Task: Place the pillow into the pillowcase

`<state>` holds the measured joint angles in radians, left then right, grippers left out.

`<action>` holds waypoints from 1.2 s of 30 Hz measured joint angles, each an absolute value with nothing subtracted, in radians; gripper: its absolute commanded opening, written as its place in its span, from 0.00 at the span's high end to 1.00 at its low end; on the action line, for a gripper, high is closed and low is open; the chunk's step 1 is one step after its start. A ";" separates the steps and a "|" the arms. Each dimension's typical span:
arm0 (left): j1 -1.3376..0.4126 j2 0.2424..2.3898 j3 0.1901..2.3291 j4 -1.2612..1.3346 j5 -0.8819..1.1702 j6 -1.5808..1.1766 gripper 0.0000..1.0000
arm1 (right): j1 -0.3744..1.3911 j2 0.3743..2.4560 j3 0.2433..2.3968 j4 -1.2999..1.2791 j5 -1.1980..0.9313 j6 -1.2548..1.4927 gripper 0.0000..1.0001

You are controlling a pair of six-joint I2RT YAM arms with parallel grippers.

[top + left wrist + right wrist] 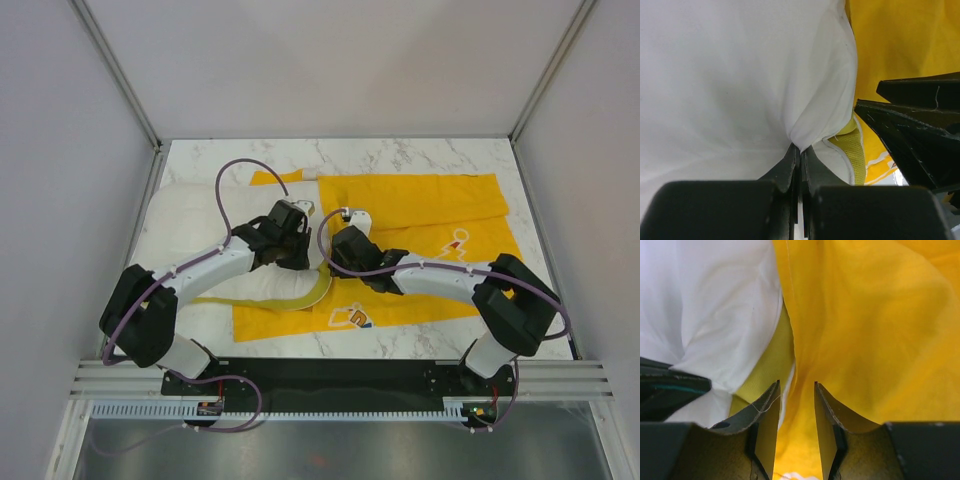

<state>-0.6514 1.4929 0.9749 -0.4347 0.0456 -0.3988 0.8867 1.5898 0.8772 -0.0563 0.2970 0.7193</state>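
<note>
The white pillow (185, 215) lies at the table's left, its right end with the yellow edge band (852, 150) resting over the yellow pillowcase (430, 215). My left gripper (801, 149) is shut on a pinch of the pillow's white cover (730, 75) near that end. Just to its right, my right gripper (796, 385) is open, its jaws apart with a fold of pillowcase cloth (865, 330) lying between them, beside the pillow's band (767, 365). The two grippers (300, 255) (338, 255) sit close together at the pillow's right end.
The marble table (400, 155) is bounded by grey walls at left, right and back. A metal rail (340, 380) with both arm bases runs along the near edge. The right gripper's black fingers (910, 125) crowd the left wrist view.
</note>
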 measured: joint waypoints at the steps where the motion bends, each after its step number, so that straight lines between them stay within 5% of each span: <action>1: -0.650 1.493 0.974 -0.434 0.048 -0.399 0.98 | 0.887 1.605 0.891 -0.056 0.301 0.719 0.59; 20: -0.630 1.449 0.944 -0.412 0.055 -0.400 0.98 | 0.888 1.723 0.964 -0.038 0.363 0.718 0.68; 25: -0.628 1.449 0.943 -0.410 0.053 -0.400 0.98 | 0.888 1.762 0.985 -0.020 0.357 0.718 0.84; 27: -0.625 1.449 0.943 -0.410 0.052 -0.400 0.98 | 0.888 1.772 0.990 -0.013 0.351 0.714 1.00; 36: -0.623 1.449 0.943 -0.413 0.040 -0.400 0.98 | 0.879 1.661 0.932 -0.053 0.335 0.711 1.00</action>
